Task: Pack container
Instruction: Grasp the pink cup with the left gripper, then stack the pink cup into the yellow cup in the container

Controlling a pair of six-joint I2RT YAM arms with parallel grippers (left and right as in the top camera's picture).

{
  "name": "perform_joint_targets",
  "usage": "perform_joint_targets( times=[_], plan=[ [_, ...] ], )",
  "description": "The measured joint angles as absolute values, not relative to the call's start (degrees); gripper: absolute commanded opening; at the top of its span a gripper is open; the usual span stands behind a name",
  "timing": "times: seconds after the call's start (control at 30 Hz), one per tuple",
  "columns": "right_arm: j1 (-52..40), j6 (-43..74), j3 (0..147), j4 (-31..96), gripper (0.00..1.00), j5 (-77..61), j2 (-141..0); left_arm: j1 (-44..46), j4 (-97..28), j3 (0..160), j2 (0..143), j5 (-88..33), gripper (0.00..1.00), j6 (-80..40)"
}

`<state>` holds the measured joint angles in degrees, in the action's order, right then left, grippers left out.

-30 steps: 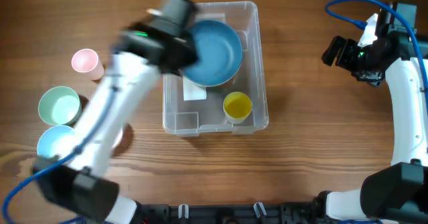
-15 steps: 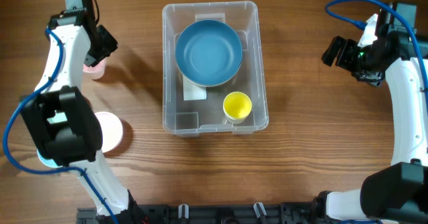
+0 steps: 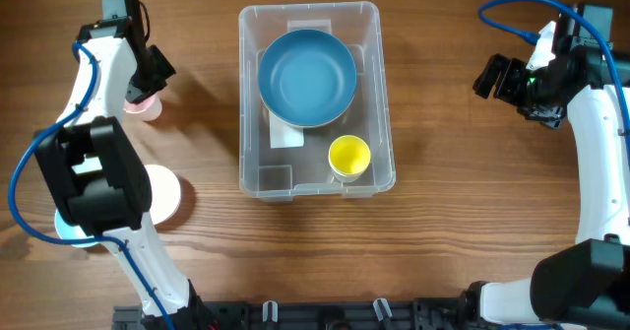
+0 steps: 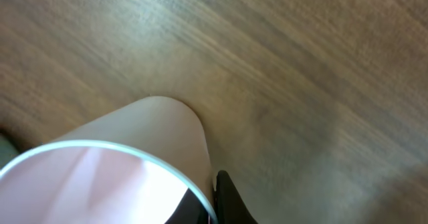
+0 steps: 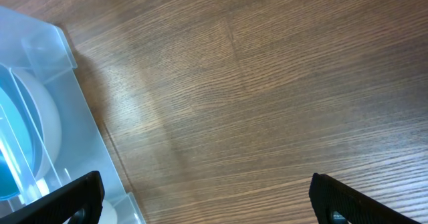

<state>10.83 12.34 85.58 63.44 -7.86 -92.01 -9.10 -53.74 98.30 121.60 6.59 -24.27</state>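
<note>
Sitting at the pink cup [image 4: 134,150], the left gripper [image 3: 148,86] has its jaws clenched, while the right gripper [image 5: 207,187] holds its jaws released, the container [image 5: 73,117] beside 1 jaw.

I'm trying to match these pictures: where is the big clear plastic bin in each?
Overhead: the large clear rectangular plastic bin sits top centre.
Left wrist: not in it; only a pale pink cup shows.
Right wrist: the bin's corner fills the left edge.
Shared landmark: the round blue bowl inside it, also at the right wrist's left edge.
</note>
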Motion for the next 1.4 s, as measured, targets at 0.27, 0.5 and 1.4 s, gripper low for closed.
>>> perform_joint_targets(
  times=[0.27,0.5,1.4],
  plan=[
    [10.8,12.3,85.6,63.6,1.00,-7.9,-92.0,10.2,-62.7,98.3,93.0,0.9,0.04,-25.3],
    [10.8,12.3,85.6,63.8,0.99,-7.9,-92.0,39.2,-65.2,98.3,93.1,-0.4,0.04,-35.4],
    [10.8,12.3,85.5,63.8,1.00,-7.9,-92.0,7.6,-85.8,106.7,87.7,12.8,0.78,-37.4]
  ],
)
